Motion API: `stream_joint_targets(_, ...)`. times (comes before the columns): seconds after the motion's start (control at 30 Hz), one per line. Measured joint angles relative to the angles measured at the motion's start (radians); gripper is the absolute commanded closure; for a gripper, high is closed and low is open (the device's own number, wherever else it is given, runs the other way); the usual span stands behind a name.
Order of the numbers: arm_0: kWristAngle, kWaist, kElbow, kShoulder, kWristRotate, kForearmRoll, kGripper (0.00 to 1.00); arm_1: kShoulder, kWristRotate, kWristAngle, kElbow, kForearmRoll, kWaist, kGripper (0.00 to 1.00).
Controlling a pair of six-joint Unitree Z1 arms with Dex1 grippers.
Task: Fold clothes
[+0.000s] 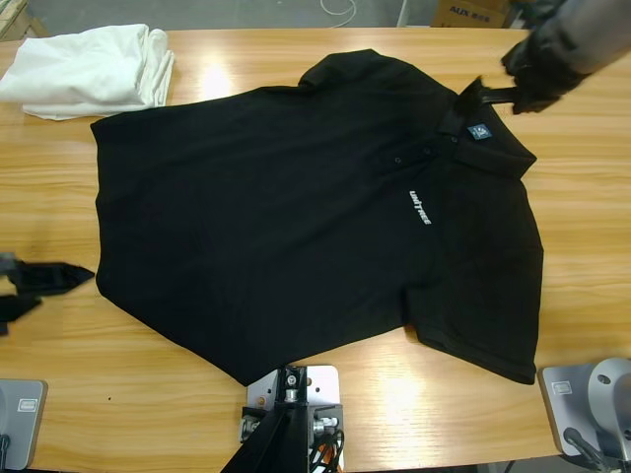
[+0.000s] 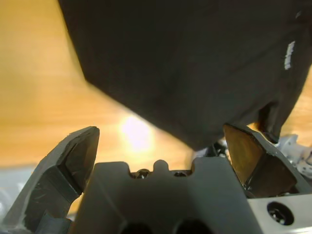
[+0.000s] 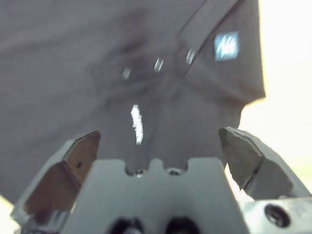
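Observation:
The clothes are one black polo shirt (image 1: pixel 296 217) spread flat across the wooden table (image 1: pixel 197 394), collar to the right and hem to the left. White chest lettering (image 1: pixel 419 207) and a small blue neck label (image 1: pixel 480 130) show. My left gripper (image 1: pixel 67 286) sits low at the table's left edge, just off the hem, open and holding nothing. In its wrist view the left gripper (image 2: pixel 161 131) faces the shirt (image 2: pixel 185 63) across bare wood. My right gripper (image 1: pixel 483 94) reaches in from the upper right to the collar, open. Its wrist view shows the right gripper (image 3: pixel 159 134) over the shirt (image 3: pixel 97 58), label (image 3: pixel 226 46) and buttons.
A folded white cloth (image 1: pixel 89 69) lies at the back left corner, close to the shirt's upper hem corner. A cardboard box (image 1: pixel 473 12) and a white cable (image 1: pixel 340 8) sit beyond the table's far edge. Bare wood runs along the front and right sides.

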Motion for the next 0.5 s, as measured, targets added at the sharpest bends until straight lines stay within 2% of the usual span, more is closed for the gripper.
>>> stream_joint_targets(0.03,-0.001,-0.027,0.024,0.011,-0.047,-0.012,0.461,-0.042,0.021,0.003,0.026,0.002,0.025,0.000)
stream_joint_targets(0.07,0.004,-0.049,0.044,0.024,-0.089,-0.018,0.462,-0.076,0.042,0.005,0.056,0.002,0.048,0.000)
stream_joint_targets(0.13,0.033,-0.070,0.071,0.047,-0.128,-0.031,0.339,-0.129,0.080,0.008,0.120,0.001,0.097,0.000)
stream_joint_targets(0.17,0.047,-0.074,0.079,0.063,-0.131,-0.053,0.329,-0.148,0.098,0.010,0.145,0.000,0.122,0.000)
stream_joint_targets(0.37,0.055,-0.113,0.082,0.256,-0.114,-0.157,0.345,-0.223,0.140,0.030,0.206,-0.001,0.171,0.000)
stream_joint_targets(0.5,0.055,-0.133,0.086,0.287,-0.114,-0.172,0.345,-0.244,0.140,0.035,0.220,-0.001,0.172,0.000)
